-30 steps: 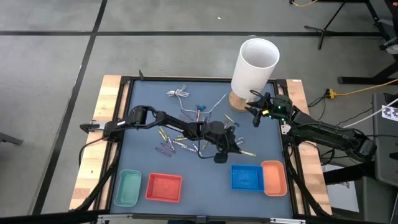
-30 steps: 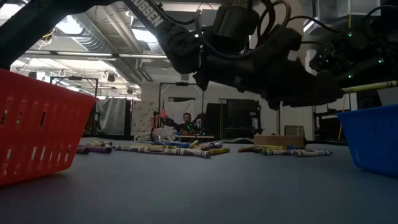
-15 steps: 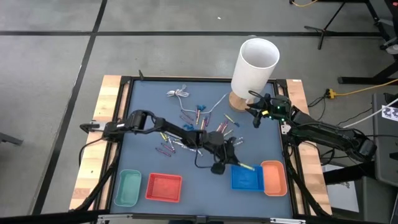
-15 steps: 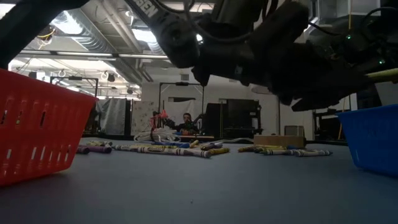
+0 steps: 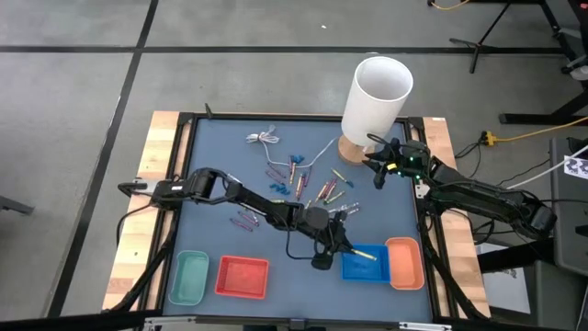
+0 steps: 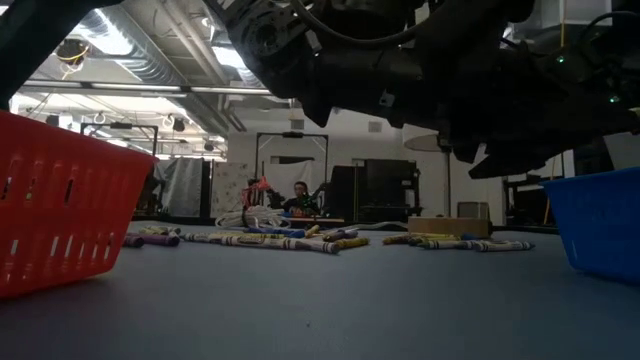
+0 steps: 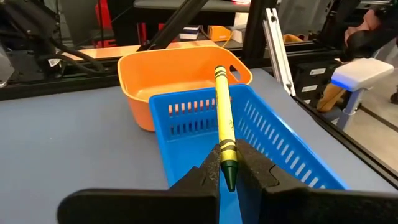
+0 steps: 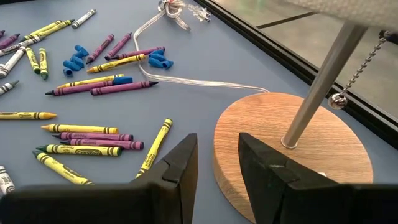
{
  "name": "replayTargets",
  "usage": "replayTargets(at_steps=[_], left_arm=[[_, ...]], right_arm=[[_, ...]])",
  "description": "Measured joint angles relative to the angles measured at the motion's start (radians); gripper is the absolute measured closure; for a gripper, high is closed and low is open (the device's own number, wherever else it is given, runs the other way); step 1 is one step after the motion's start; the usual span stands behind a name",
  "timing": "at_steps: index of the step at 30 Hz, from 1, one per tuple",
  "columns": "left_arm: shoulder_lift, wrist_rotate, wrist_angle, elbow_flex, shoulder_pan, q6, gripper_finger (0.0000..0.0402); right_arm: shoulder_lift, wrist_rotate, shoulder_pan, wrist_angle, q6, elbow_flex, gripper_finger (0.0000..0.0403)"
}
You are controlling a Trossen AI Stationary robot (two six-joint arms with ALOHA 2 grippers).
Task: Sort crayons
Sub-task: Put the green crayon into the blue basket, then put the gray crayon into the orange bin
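Observation:
My left gripper (image 5: pixel 346 246) (image 7: pixel 229 177) is shut on a yellow crayon (image 5: pixel 366 252) (image 7: pixel 222 112) that hangs over the blue bin (image 5: pixel 360 268) (image 7: pixel 292 155). Many more crayons (image 5: pixel 317 190) (image 8: pixel 81 134) (image 6: pixel 285 241) lie flat on the blue mat in yellow, purple, red and green. My right gripper (image 5: pixel 379 172) (image 8: pixel 217 163) stands open at the far right, next to the lamp's wooden base (image 8: pixel 292 149), with nothing between its fingers. My left gripper pinches the yellow crayon between its two fingers at the crayon's dark pointed end (image 7: pixel 228 167). The fingers come from the table's left, slanting a little downward, and lie along the crayon. The crayon sticks out ahead of them, lifted clear above the blue bin.
Along the near edge stand a green bin (image 5: pixel 191 278), a red bin (image 5: pixel 243 277) (image 6: pixel 60 200) and an orange bin (image 5: pixel 404 261) (image 7: pixel 174 74) beside the blue one. A lamp with a white shade (image 5: pixel 377 92) stands far right. A white cable (image 5: pixel 265 139) and blue bits (image 8: pixel 76 57) lie on the mat.
My left gripper has swung toward the table's near edge with the yellow crayon held shut, from over the pile of crayons to the blue bin. The crayon now hangs over that bin.

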Motion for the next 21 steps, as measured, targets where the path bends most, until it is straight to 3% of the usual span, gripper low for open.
replayTargets(at_steps=[14, 21], left_arm=[[0.001, 0.000, -0.001, 0.000, 0.002, -0.006, 0.0296], [-0.027, 0.000, -0.038, 0.000, 0.033, -0.007, 0.0280]], right_arm=[[0.000, 0.000, 0.001, 0.000, 0.000, 0.000, 0.0286], [0.000, -0.013, 0.000, 0.003, 0.030, 0.000, 0.0286]])
